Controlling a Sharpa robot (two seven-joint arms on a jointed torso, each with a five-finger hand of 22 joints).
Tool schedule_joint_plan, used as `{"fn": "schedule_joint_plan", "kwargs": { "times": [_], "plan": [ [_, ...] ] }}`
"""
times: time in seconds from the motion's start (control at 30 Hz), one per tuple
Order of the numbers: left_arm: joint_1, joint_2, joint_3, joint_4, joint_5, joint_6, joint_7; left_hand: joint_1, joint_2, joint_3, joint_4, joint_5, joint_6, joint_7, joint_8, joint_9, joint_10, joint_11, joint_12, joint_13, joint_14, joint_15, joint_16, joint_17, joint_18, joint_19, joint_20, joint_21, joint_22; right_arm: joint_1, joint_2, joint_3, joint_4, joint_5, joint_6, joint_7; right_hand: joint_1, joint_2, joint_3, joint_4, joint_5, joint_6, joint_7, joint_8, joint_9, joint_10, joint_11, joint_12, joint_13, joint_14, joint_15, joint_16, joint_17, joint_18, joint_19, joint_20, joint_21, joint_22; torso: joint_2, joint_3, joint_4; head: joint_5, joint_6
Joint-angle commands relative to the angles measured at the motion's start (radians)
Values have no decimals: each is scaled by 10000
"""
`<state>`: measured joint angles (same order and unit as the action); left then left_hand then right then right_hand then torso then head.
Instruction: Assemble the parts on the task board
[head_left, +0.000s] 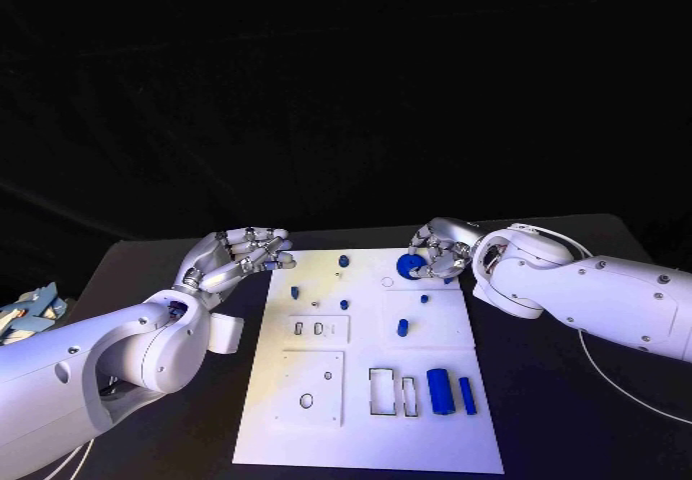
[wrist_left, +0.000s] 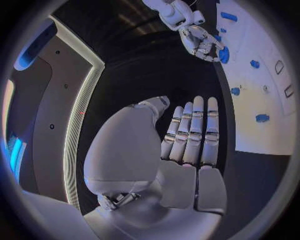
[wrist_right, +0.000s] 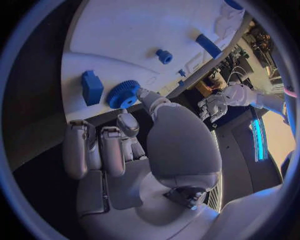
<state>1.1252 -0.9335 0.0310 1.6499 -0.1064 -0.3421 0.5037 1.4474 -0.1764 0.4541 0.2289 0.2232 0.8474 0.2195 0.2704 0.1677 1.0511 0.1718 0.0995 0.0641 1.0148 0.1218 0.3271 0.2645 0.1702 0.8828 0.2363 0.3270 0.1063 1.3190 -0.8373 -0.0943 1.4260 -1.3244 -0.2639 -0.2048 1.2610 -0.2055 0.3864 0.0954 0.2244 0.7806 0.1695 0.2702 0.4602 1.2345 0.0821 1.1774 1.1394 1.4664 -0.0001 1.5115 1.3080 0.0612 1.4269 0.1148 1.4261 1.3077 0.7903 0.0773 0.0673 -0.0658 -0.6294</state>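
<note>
The white task board (head_left: 361, 440) lies in the middle of the black table. My right hand (head_left: 444, 248) is over its far edge and pinches a blue gear (head_left: 411, 265) between thumb and a finger; the gear (wrist_right: 123, 94) sits low over the board beside a blue block (wrist_right: 92, 86). Small blue pegs (head_left: 343, 260) (head_left: 402, 326) stand on the board, and two blue bars (head_left: 440, 390) lie near its right front. My left hand (head_left: 238, 255) hovers beside the board's far left corner, fingers half curled and close together, holding nothing.
Rectangular slots (head_left: 382, 390) and an oval hole (head_left: 306, 400) open in the board's near half. A pale crumpled object (head_left: 22, 315) lies at the table's left edge. Black table (head_left: 562, 420) stretches either side of the board.
</note>
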Motion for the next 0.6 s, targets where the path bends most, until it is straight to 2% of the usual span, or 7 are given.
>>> {"fn": "schedule_joint_plan", "kwargs": {
  "times": [0.03,0.43,0.6],
  "plan": [
    [10,9,7,6,24,188,47,2,-77,41,-19,-40,-62,206,-52,-10,-15,59,-54,10,15,34,-69,11,124,52,25,17,-11,-26,37,-12,-70,-302,-54,-93,116,-18,6,21,11,-58,10,43,16,6,20,66,11,721,92,41,993,-78,65,-1,63,417,1,0,-2,-6,5],
    [10,16,7,-13,24,217,31,-21,-92,76,-58,-44,-56,196,-58,-8,8,54,-87,15,10,34,-95,38,126,46,31,6,-26,-101,168,-16,-224,-726,-222,-27,232,38,100,-5,-16,-23,12,126,49,82,23,225,171,731,99,73,1065,-97,112,10,118,512,-2,10,-7,9,-31],
    [10,17,7,-17,24,228,25,-21,-92,76,-58,-44,-56,196,-58,-8,8,54,-87,15,10,34,-95,38,126,46,31,6,-26,-135,186,-20,-192,-871,-222,-12,290,82,216,-5,-38,231,-29,355,131,206,-11,428,363,736,80,99,1113,-119,170,2,185,631,-5,10,-11,9,-40]
  ]
}}
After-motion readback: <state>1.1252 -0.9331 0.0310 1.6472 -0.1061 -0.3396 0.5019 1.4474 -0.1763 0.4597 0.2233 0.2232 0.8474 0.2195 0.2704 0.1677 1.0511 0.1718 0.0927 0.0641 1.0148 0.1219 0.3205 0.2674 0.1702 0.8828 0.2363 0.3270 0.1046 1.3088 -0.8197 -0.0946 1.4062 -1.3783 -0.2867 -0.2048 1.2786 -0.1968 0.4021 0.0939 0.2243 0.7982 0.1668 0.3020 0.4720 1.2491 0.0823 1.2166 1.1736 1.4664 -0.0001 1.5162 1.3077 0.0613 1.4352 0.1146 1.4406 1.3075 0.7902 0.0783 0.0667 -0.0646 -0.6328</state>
